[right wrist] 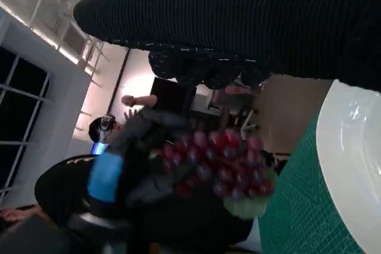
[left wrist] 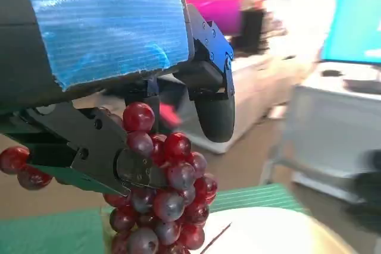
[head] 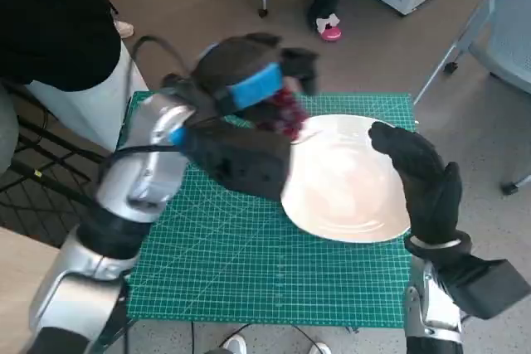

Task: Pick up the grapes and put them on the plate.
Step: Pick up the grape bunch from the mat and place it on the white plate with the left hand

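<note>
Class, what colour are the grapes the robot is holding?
Dark red grapes; clearest in the left wrist view.

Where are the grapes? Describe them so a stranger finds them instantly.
Start at the green mat covering the table, then find the white plate on it. At the plate's far left edge, the left hand holds the grapes in the air: a dark red bunch, the only fruit there.

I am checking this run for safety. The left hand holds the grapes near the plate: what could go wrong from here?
1. The left hand grips the grapes only near the top of the bunch; loose grapes might drop off onto the green mat.
2. The bunch hangs at the rim of the plate, so a release now could land partly off it.
3. The right hand rests on the plate's edge and might tip or shift it.
</note>
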Controlling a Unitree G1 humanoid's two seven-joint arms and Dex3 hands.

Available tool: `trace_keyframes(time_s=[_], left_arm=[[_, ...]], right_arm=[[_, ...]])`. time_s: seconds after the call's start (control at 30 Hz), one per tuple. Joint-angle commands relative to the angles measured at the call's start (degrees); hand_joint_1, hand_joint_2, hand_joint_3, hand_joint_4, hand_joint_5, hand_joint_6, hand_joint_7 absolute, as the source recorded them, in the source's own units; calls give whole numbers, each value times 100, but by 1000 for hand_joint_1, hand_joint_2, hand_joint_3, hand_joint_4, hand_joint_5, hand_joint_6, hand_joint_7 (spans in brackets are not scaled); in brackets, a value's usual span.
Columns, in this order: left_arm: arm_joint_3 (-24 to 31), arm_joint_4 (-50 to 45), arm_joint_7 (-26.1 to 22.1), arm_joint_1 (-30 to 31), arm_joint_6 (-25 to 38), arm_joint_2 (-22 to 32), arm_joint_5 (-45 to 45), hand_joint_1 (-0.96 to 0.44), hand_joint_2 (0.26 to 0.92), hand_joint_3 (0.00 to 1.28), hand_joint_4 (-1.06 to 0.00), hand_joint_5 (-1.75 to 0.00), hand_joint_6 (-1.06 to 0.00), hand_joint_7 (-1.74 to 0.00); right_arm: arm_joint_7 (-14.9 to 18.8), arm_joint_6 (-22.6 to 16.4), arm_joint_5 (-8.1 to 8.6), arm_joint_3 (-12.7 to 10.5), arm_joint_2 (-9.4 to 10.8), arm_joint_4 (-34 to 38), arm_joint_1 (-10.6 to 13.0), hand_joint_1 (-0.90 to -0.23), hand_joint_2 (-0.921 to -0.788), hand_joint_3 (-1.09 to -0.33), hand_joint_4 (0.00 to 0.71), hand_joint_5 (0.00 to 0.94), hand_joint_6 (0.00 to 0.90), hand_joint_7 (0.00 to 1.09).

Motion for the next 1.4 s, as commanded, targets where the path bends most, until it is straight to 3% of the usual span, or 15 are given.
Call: trace_keyframes(time_s=[0.03, 0.37, 0.53, 0.7, 0.9, 1.1, 1.27, 1.33, 1.4], left_arm=[[-101, 344, 163, -357, -214, -220, -30, 3, 921, 184, -523, -1433, -546, -1145], [-262, 1146, 248, -750, -402, -727, -84, 4, 921, 178, -545, -1445, -549, -1111], [-353, 1408, 269, -878, -448, -902, -32, 3, 921, 189, -516, -1367, -526, -1259], [-385, 1633, 281, -967, -547, -1010, -68, 4, 921, 181, -517, -1446, -565, -1131], [-389, 1895, 336, -1013, -806, -1051, -120, 3, 921, 207, -492, -1378, -508, -1298], [-428, 2308, 445, -1108, -965, -1155, -98, 3, 921, 201, -493, -1412, -530, -1232], [-446, 2753, 438, -1231, -934, -1333, -131, 2, 921, 252, -441, -1421, -452, -1364], [-420, 2934, 391, -1265, -903, -1410, -197, 65, 894, 319, -428, -1457, -427, -1235], [-391, 3113, 332, -1297, -868, -1478, -266, 195, 825, 438, -450, -1491, -444, -833]], right_arm=[[-67, -28, -74, -90, -32, 2, 191, -619, -921, -874, 369, 4, 33, 424], [-186, -154, -69, -231, -28, -55, 294, -632, -921, -862, 377, 3, 85, 336], [-316, -212, -143, -246, 20, -86, 350, -623, -921, -856, 379, 3, 102, 308], [-426, -292, -229, -260, 47, -79, 382, -620, -921, -853, 381, 2, 127, 264], [-524, -346, -317, -269, 52, -71, 408, -621, -921, -849, 382, 1, 143, 239], [-568, -402, -347, -278, 34, -5, 399, -626, -921, -849, 383, 1, 151, 226], [-583, -458, -376, -275, 41, 52, 383, -628, -921, -850, 383, 1, 155, 218], [-587, -479, -392, -273, 47, 82, 373, -628, -921, -850, 383, 1, 157, 215], [-594, -497, -409, -271, 53, 110, 363, -629, -921, -850, 383, 1, 159, 213]])
